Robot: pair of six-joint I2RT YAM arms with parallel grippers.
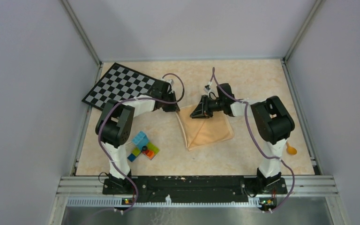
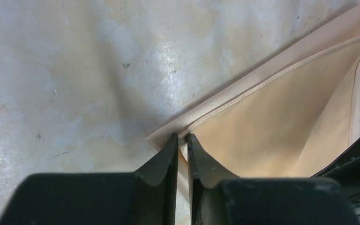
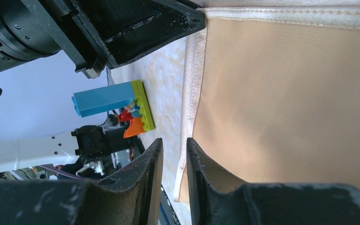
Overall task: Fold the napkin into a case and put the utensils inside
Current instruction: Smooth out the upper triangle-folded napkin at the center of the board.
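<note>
The peach-orange napkin [image 1: 207, 129] lies folded near the table's middle, with a diagonal crease. My left gripper [image 1: 173, 107] is at its far-left corner. In the left wrist view its jaws [image 2: 182, 137] are pinched shut on the hemmed corner of the napkin [image 2: 272, 122]. My right gripper [image 1: 197, 111] hovers just beside it over the napkin. In the right wrist view its jaws [image 3: 173, 143] stand a narrow gap apart with the napkin's hem [image 3: 187, 108] in view beneath them. One orange-yellow utensil [image 1: 290, 150] shows behind the right arm; the others are hidden.
A black-and-white checkerboard [image 1: 119, 86] lies at the far left. A cluster of coloured toy bricks [image 1: 143, 146] sits near the left arm and also shows in the right wrist view [image 3: 117, 105]. Metal frame rails border the table.
</note>
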